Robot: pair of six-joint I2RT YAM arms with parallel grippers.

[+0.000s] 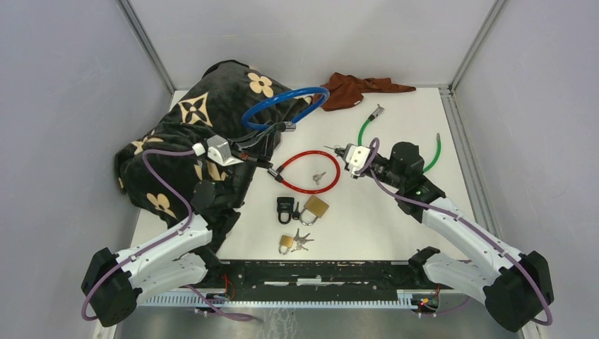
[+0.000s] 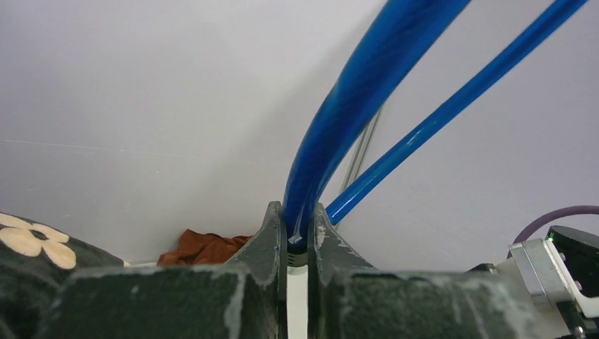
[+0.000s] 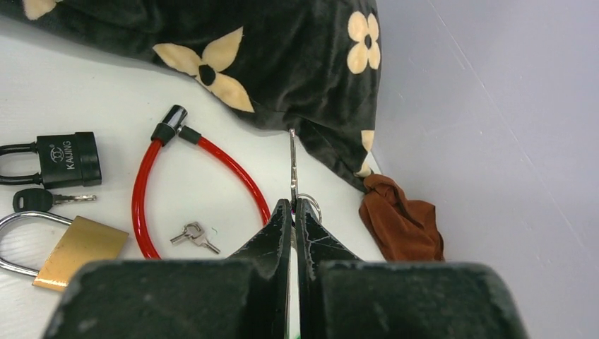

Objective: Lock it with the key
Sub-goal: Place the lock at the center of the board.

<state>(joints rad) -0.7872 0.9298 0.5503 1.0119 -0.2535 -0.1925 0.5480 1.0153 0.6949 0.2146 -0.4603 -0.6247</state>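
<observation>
The left claw (image 2: 297, 220) clamps the blue cable (image 2: 353, 106) and the right claw (image 3: 292, 209) pinches the key (image 3: 292, 164) thinly, so a misaligned push could twist it loose.

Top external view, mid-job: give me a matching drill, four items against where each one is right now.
1. blue cable lock
2. red cable lock
3. green cable lock
4. key

A. pinched in the right jaws
B. flat, looped around a small key bunch
C. clamped in the left jaws
D. flat on the table, far right

Pairs: 1-C, 2-B, 3-D, 4-A.
</observation>
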